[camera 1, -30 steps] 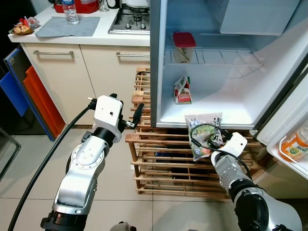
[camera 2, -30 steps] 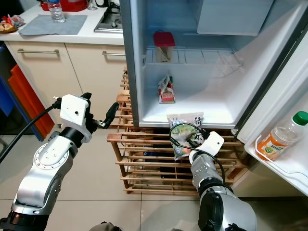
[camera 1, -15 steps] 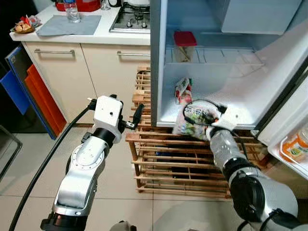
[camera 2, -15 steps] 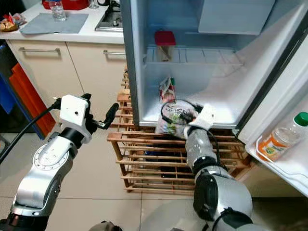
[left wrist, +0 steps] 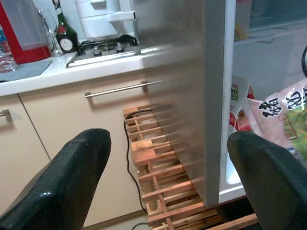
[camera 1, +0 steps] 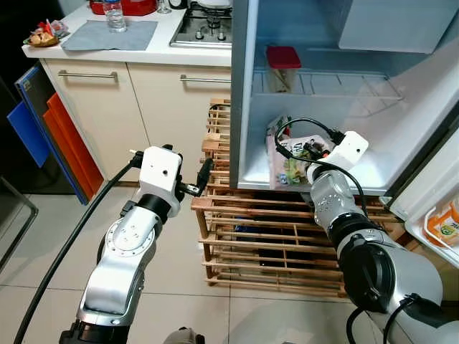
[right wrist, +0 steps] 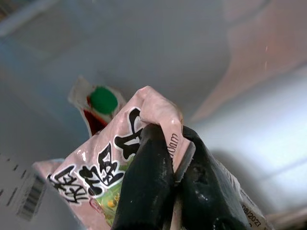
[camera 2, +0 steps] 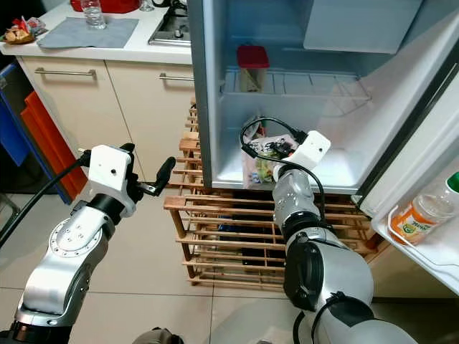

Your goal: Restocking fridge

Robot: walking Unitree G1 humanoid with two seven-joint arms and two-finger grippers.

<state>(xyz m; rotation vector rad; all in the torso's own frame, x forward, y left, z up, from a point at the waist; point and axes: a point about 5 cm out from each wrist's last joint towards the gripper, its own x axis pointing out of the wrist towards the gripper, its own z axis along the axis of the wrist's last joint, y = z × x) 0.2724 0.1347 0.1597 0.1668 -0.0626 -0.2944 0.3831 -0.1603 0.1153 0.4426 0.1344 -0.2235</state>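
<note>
Right gripper [right wrist: 175,191] pinches snack bag [camera 1: 290,161] by its edge over fridge floor [camera 1: 366,175]; may slip or topple carton [right wrist: 96,103]. Left gripper [left wrist: 158,182] spread, idle.

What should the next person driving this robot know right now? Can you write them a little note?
Right gripper: shut on the pink snack bag, holding it just inside the open fridge, above the bottom shelf.
Left gripper: open, holding nothing, held outside the fridge by the wooden rack.
Already in the fridge: a small carton with a green cap behind the bag, a red-lidded container on the wire shelf, a juice bottle in the door.
Done: bag carried to the fridge.
Left: set the bag down on the shelf, let go, pull the right arm out.
</note>
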